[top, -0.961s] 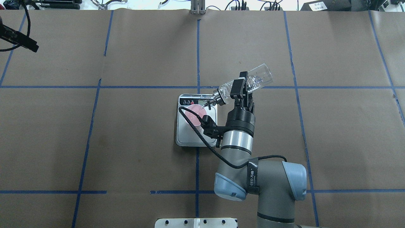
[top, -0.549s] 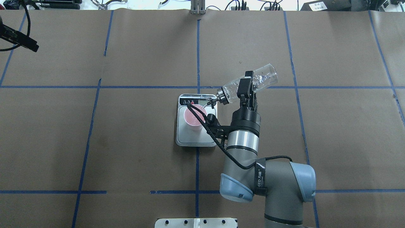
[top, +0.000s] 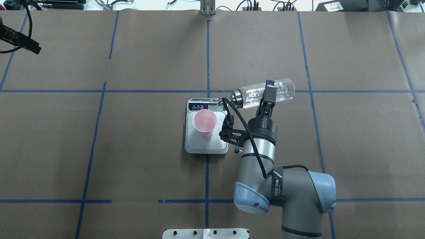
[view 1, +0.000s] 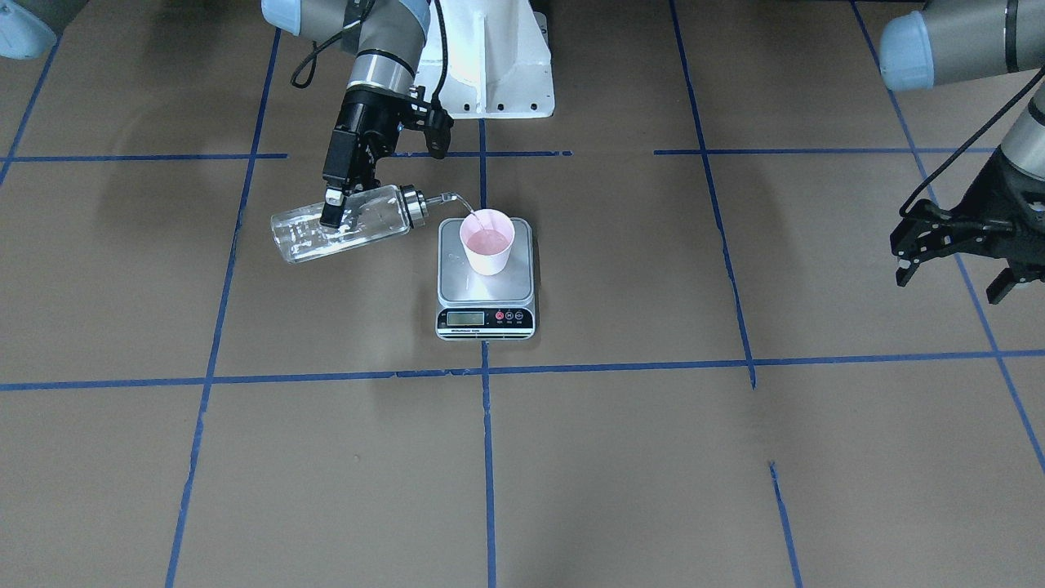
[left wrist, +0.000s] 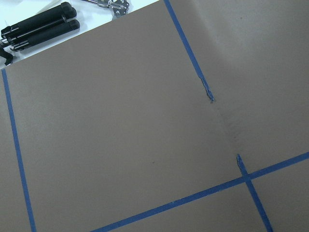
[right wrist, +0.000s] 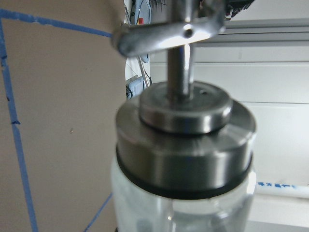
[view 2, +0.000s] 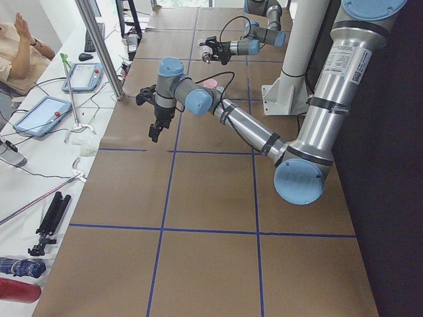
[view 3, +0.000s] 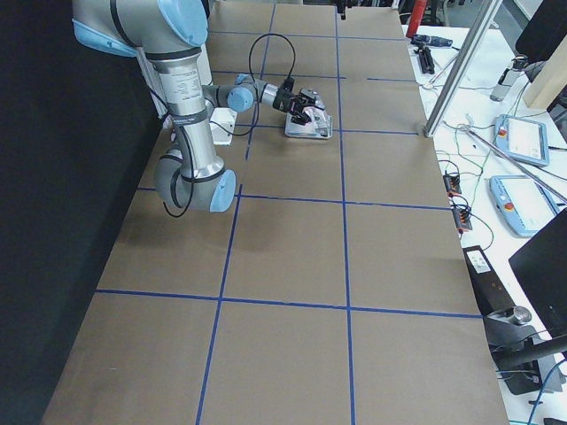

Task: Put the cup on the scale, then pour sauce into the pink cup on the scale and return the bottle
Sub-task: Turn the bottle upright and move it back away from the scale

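The pale pink cup [top: 205,122] stands on the scale [top: 199,144], in front of its display strip; it also shows in the front view [view 1: 487,242] on the scale [view 1: 457,282]. Clear liquid lies in the cup. My right gripper [top: 268,93] is shut on the clear glass bottle [top: 252,94], held almost level just right of the scale. Its thin spout [view 1: 459,202] reaches the cup's rim. The metal collar fills the right wrist view [right wrist: 183,145]. My left gripper [view 1: 951,282] is open and empty, far off at the table's left side.
Brown paper with blue tape lines covers the table. The white robot base [view 1: 498,73] is at the near edge. A black folded tripod [left wrist: 38,26] lies past the paper's edge. Tablets and cables lie on the side bench [view 2: 46,112].
My right arm has shifted slightly to the right and turned the bottle from steeply tipped towards level. The spout has stayed at the cup's rim. The cup is unmoved.
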`<state>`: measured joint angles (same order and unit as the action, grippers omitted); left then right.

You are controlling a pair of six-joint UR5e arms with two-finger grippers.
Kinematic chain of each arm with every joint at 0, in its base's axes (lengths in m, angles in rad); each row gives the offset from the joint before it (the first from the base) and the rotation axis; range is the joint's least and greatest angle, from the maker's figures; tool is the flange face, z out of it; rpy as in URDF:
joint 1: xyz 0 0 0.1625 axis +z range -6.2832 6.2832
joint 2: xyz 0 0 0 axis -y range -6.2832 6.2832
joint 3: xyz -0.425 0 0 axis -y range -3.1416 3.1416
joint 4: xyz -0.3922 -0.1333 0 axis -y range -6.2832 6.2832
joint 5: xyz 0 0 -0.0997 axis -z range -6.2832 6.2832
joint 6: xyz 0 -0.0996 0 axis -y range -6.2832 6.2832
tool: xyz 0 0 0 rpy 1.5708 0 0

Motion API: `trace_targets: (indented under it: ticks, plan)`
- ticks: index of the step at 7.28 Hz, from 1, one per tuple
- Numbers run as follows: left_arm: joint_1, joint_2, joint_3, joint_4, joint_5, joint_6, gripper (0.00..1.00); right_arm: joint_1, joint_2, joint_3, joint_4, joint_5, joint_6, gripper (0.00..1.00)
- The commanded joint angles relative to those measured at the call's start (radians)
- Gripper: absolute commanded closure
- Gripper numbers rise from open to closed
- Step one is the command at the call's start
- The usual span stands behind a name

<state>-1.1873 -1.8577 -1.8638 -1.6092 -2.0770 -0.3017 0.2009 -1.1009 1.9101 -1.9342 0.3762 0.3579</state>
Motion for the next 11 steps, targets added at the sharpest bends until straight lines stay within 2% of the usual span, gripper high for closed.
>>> trace_targets:
  ticks: [1, 3, 5, 6, 8, 10, 11]
  plan:
    - [0.000, -0.001, 0.000, 0.000, 0.000, -0.001, 0.01, -0.003, 0.001, 0.001, 0.029, 0.061, 0.258, 1.00]
    - [0.000, -0.003, 0.000, 0.000, 0.000, -0.001, 0.01, 0.002, -0.060, -0.003, 0.381, 0.168, 0.439, 1.00]
    - [0.005, -0.009, -0.002, 0.000, 0.000, -0.062, 0.01, 0.011, -0.176, -0.006, 0.623, 0.223, 0.632, 1.00]
    - [0.003, -0.009, -0.003, 0.000, 0.000, -0.062, 0.01, 0.021, -0.209, -0.006, 0.685, 0.275, 0.727, 1.00]
    - [0.005, -0.009, -0.005, 0.000, 0.000, -0.065, 0.01, 0.035, -0.325, -0.002, 0.702, 0.279, 0.914, 1.00]
    - [0.005, -0.012, -0.008, 0.000, 0.000, -0.076, 0.01, 0.061, -0.336, -0.003, 0.701, 0.285, 1.036, 1.00]
    - [0.005, -0.014, -0.008, 0.000, 0.000, -0.077, 0.01, 0.074, -0.361, -0.011, 0.701, 0.347, 1.158, 1.00]
